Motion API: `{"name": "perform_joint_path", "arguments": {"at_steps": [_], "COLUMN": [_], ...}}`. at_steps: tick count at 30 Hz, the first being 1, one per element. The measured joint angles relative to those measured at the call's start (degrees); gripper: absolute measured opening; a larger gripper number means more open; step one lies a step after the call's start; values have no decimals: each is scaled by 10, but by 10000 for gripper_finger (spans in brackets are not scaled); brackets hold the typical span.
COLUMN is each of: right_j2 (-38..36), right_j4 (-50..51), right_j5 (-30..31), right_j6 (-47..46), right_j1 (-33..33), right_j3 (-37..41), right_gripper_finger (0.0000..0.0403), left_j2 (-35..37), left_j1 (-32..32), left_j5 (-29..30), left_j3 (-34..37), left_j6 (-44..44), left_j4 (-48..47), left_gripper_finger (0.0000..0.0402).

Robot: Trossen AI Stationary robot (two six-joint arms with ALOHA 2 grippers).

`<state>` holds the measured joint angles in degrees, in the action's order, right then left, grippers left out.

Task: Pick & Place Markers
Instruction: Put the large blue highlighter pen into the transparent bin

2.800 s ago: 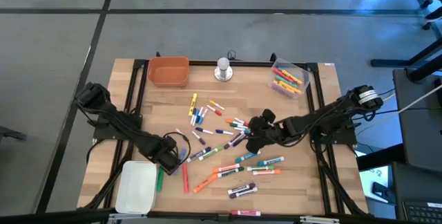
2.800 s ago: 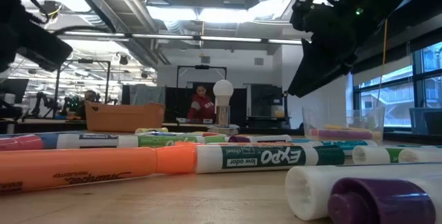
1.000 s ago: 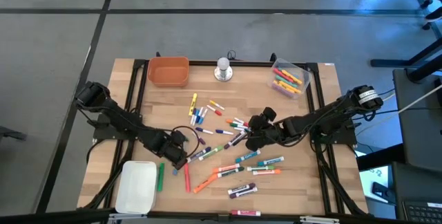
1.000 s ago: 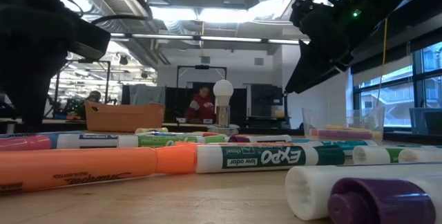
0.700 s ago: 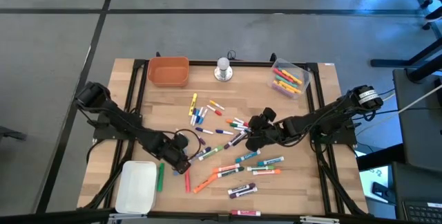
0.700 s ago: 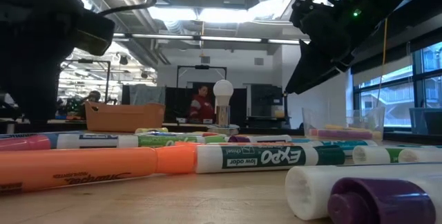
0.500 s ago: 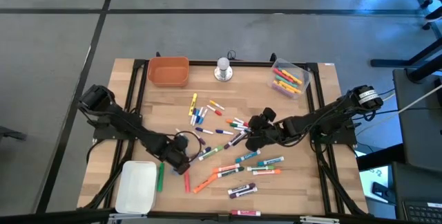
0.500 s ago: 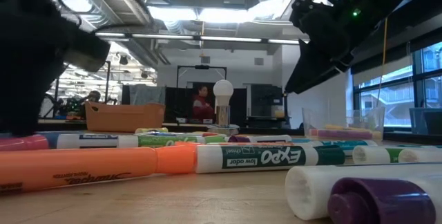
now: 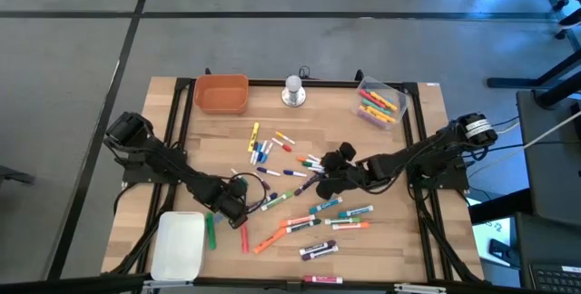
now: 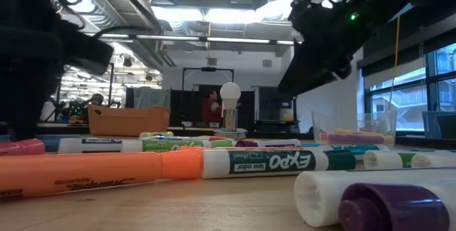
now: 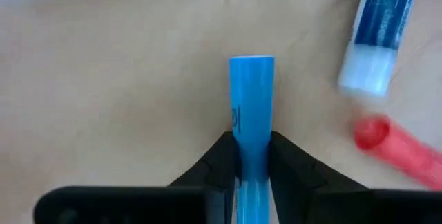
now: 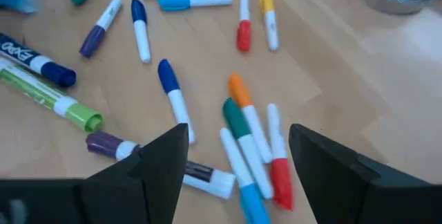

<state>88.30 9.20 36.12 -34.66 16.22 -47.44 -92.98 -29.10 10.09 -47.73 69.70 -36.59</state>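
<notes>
Wooden slats formed the table (image 9: 182, 140) on which the markers (image 9: 300, 199) lay scattered, most of them across the centre and toward the near edge. The left gripper (image 11: 252, 156) was low over the near-left part of the table, beside the white tray (image 9: 179, 245), with its fingers (image 11: 219, 162) pinched on a light blue marker (image 11: 251, 106). That marker projected straight forward from between the fingers, above the wood. A red marker (image 11: 395, 149) and a blue-and-white marker (image 11: 376, 37) lay near it on the table.

The right gripper (image 12: 238, 162) was over the middle of the table with its fingers spread wide and holding nothing. Under it lay an orange marker (image 12: 238, 88), a green marker (image 12: 236, 117) and a red-capped marker (image 12: 280, 174), close together.

Along the far edge stood an orange bin (image 9: 221, 93), a silver round object (image 9: 292, 92) and a clear box (image 9: 379, 102) containing several markers. In the low view a purple-capped white marker (image 10: 92, 170) lay nearest the camera.
</notes>
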Motion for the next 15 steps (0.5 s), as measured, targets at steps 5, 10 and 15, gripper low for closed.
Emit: {"name": "perform_joint_path", "arguments": {"at_steps": [5, 10, 15], "right_j2": [54, 119, 164], "right_j4": [-120, -317, -488], "right_j5": [-31, -97, -138], "right_j6": [-56, -1, 17], "right_j1": [-19, -19, -30], "right_j3": [0, 0, 0], "right_gripper_finger": [251, 251, 251], "left_j2": [19, 31, 31], "left_j1": [24, 28, 25], "left_j5": [78, 170, 259], "left_j3": [0, 0, 0], "left_j6": [-38, -76, -94], "left_j4": [38, 98, 177], "left_gripper_finger": [57, 59, 60]}}
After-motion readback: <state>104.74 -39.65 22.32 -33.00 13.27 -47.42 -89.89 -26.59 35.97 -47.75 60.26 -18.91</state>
